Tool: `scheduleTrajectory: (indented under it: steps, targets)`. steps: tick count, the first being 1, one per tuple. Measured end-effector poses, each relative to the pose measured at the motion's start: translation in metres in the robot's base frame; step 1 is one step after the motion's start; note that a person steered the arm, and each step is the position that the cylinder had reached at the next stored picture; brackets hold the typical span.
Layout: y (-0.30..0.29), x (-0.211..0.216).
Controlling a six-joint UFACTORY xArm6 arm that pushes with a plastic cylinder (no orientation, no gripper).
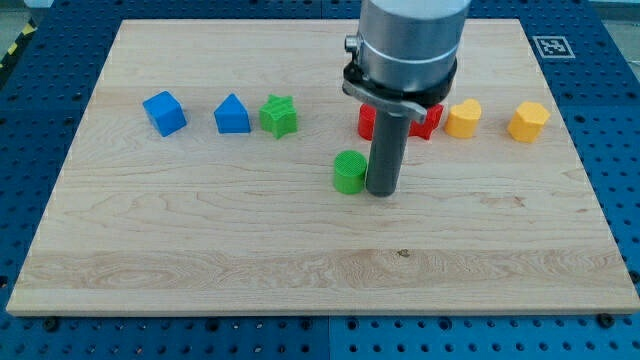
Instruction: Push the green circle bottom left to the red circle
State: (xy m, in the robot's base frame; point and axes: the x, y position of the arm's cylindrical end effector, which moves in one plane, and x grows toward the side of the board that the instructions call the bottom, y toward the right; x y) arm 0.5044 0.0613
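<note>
Tip (pixel 381 190) of my rod down on wooden board (pixel 200 250), holding nothing, green circle (pixel 349 172) touching its left side, red blocks (pixel 428 120) just above, partly hidden behind arm (pixel 410 50), shape unclear

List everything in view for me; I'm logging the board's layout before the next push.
blue cube: 1, blue, upper left of the board
blue block: 1, blue, peaked top, right of the blue cube
green star: 1, green, right of the blue block
green circle: 1, green, mid-board, below the row
red blocks: red, partly hidden behind the arm; count and shape cannot be told
yellow heart: 1, yellow, right of the red blocks
yellow block: 1, yellow, far right of the row
board: 1, light wood, on a blue table
my tip: 1, dark rod end, close against the green circle's right side
</note>
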Motion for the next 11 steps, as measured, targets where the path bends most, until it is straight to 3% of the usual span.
scheduleTrajectory:
  steps: [3,9,11]
  targets:
    - [-0.073,0.015]
    - [-0.027,-0.021]
    - [-0.002,-0.007]
